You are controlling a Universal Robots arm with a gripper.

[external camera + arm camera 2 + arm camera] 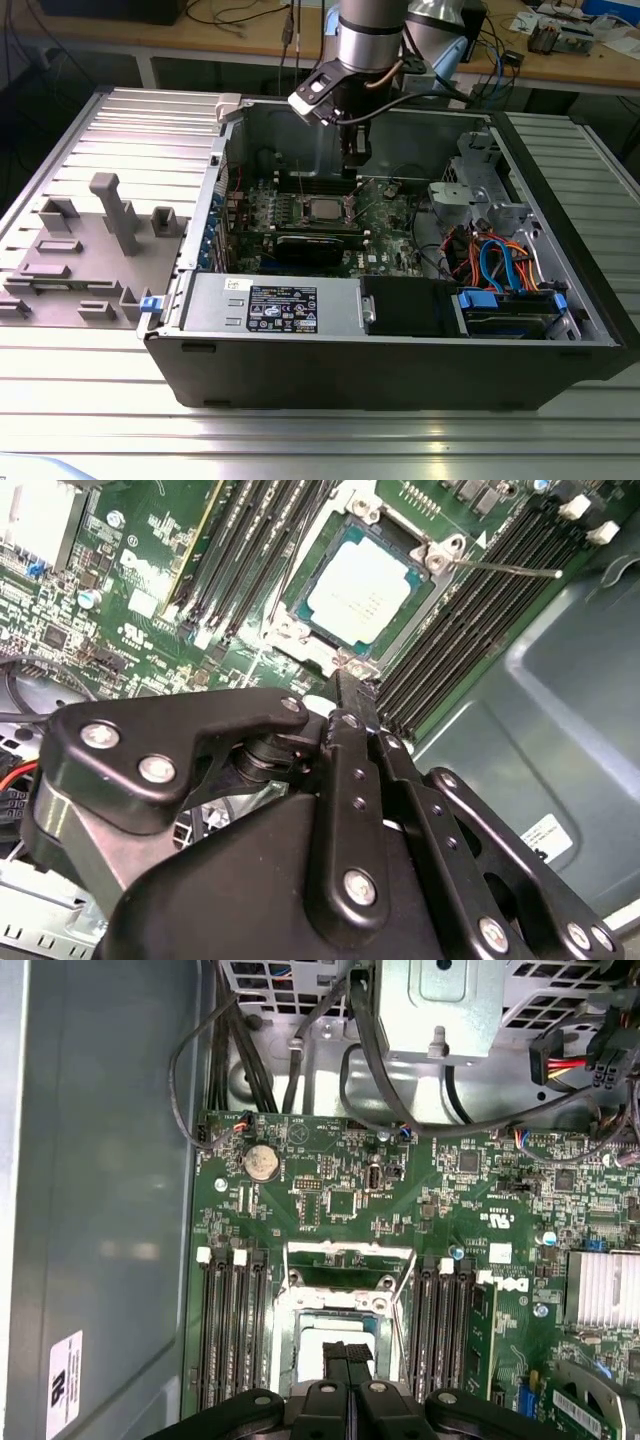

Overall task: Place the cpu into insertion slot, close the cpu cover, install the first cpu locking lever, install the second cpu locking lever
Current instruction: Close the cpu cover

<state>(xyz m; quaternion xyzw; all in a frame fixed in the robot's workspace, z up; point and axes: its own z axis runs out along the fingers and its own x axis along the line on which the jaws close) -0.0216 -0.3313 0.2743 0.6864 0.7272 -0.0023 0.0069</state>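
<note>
The gripper (pixel 352 150) hangs with its fingers pinched together on nothing, and just beneath its tips the cpu (pixel 365 585) sits flat inside the insertion slot (pixel 292 630). Just beyond the tips in the first wrist view is the windowed cpu cover (pixel 350 1253), though whether it lies down flat I cannot tell. That chip looks light, stiff and fragile, an edges-only piece. The thin locking lever (pixel 510 570) jutting out beside the slot looks springy, best pushed near its free end.
</note>
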